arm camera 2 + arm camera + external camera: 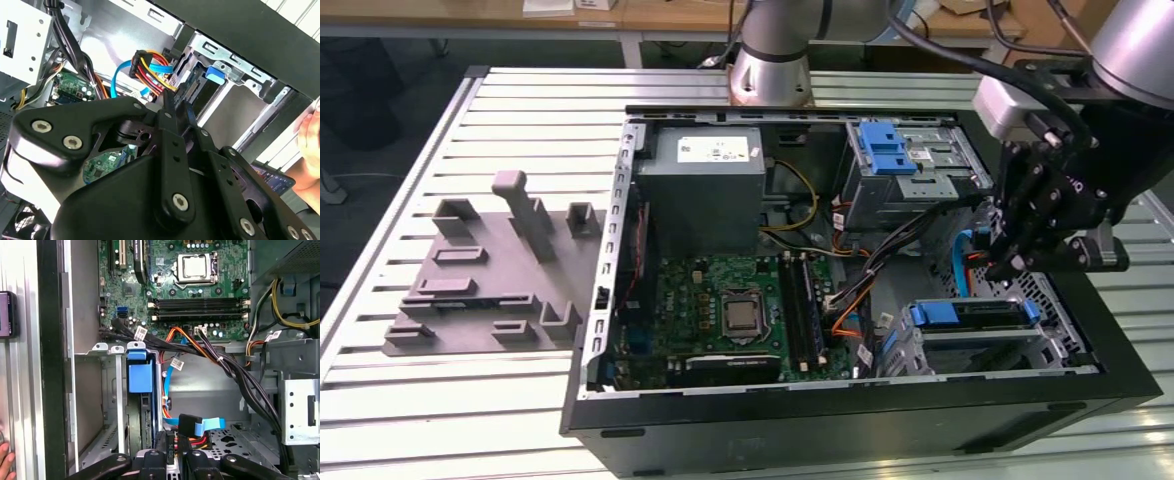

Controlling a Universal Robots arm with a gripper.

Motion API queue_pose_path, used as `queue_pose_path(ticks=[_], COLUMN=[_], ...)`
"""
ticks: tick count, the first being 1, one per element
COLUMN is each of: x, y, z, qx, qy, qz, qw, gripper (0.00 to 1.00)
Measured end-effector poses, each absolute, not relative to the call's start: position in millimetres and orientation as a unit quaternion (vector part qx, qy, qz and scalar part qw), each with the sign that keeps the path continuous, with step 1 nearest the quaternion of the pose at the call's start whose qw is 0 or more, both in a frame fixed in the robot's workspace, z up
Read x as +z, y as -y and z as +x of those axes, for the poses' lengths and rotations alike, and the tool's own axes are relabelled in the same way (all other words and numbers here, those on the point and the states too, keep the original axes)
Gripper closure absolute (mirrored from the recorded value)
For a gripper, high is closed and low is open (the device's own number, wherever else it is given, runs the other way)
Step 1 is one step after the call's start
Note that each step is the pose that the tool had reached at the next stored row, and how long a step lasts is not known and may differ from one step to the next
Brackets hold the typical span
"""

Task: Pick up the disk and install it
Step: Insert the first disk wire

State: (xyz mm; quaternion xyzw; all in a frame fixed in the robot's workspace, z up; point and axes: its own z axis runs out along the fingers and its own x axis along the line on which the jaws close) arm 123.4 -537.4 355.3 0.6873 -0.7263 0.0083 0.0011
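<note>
I have the gripper (1014, 262) low over the case (854, 425) beside the drive cage (107, 405); fingers look part open, holding a black cable connector. The disk (140, 377) sits on edge in that cage, blue carrier outward

Gripper (1014, 262) linkage is showing matt black metal; disk (139, 377) carrier is presenting smooth blue plastic; case (854, 425) wall is appearing matt black; table (454, 400) is showing ribbed bare aluminium

Open computer case (854, 410) on slatted counter (480, 400). Green motherboard (720, 300) inside, grey power supply (707, 185) just beside it. Grey fixture plate (480, 285) lies at exterior view's left of case.
</note>
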Motion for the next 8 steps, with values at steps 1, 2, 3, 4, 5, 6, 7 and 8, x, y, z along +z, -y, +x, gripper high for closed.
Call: queue_pose_path(ticks=[1,2,3,4,5,6,7,8], x=[354.7,354.1,353.5,353.0,352.6,352.2,352.0,351.8], y=[537.4,537.4,537.4,537.4,537.4,537.4,537.4,537.4], z=[123.3,123.3,123.4,123.3,123.3,123.3,123.3,123.4], qx=[0.009,0.009,0.009,0.009,0.009,0.009,0.010,0.010], qy=[0.726,0.726,0.726,0.726,0.726,0.726,0.726,0.726], qz=[0.687,0.687,0.687,0.687,0.687,0.687,0.687,0.687], qw=[0.001,0.001,0.001,0.000,0.000,0.000,0.000,0.000], gripper=[0.76,0.76,0.76,0.76,0.76,0.76,0.76,0.76])
